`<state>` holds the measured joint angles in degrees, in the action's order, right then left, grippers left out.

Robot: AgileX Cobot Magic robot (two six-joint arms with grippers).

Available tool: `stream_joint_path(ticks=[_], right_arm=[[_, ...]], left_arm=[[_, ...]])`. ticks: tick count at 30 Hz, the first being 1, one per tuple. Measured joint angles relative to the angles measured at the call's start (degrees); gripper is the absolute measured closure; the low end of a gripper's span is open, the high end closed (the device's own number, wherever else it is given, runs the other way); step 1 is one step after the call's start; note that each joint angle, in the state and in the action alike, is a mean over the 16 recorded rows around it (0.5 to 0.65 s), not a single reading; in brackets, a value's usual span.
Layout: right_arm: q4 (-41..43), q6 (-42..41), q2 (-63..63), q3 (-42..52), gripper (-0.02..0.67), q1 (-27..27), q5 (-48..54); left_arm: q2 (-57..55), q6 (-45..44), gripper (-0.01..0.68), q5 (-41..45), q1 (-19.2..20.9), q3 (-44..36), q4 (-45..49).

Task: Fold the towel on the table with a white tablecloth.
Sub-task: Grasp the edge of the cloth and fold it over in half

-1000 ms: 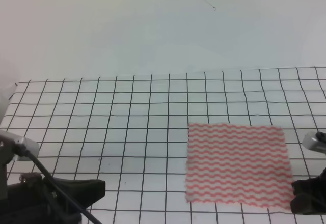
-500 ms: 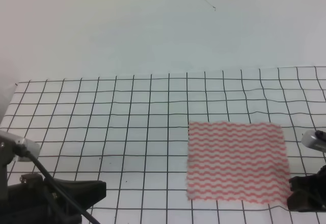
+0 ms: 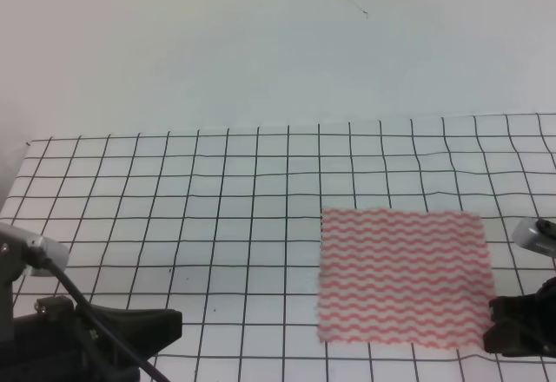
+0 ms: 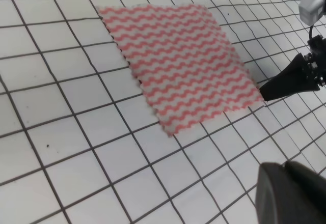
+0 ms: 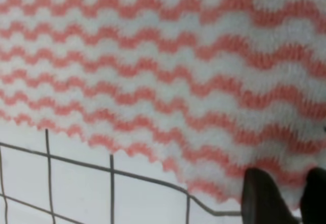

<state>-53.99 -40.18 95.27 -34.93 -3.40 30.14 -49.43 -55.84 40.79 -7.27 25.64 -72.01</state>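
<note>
Bright, even light, faint shadows (right wrist view blurred, soft)

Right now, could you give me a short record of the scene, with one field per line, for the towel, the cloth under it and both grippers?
towel: the towel lies flat and unfolded, right of centre in the high view
surface: the white tablecloth with a black grid covers the table
right gripper: the right gripper is at the towel's near right corner, fingertips on the edge; grasp not clear
left gripper: the left gripper is low at the near left, apart from the towel
fold: not yet begun
</note>
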Motion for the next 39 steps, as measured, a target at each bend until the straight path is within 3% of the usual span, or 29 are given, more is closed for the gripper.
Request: stream_joint_path(ticks=[14,30,39], right_arm=[[-7.4,-6.7,0.0,0.0,0.494,0.0,-1.4],[-17.2,-16.4,0.1,-0.9,0.627,0.0,-4.2],[-22.5,-21.8,3.0,-5.7,0.649,0.0,-5.4]], left_arm=[[0.0,0.0,0.672,0.1,0.0,0.0,0.0],[0.0,0.0,0.672,0.1,0.0,0.0,0.2],[0.0,0.0,0.672,-0.3,0.0,0.0,0.2]])
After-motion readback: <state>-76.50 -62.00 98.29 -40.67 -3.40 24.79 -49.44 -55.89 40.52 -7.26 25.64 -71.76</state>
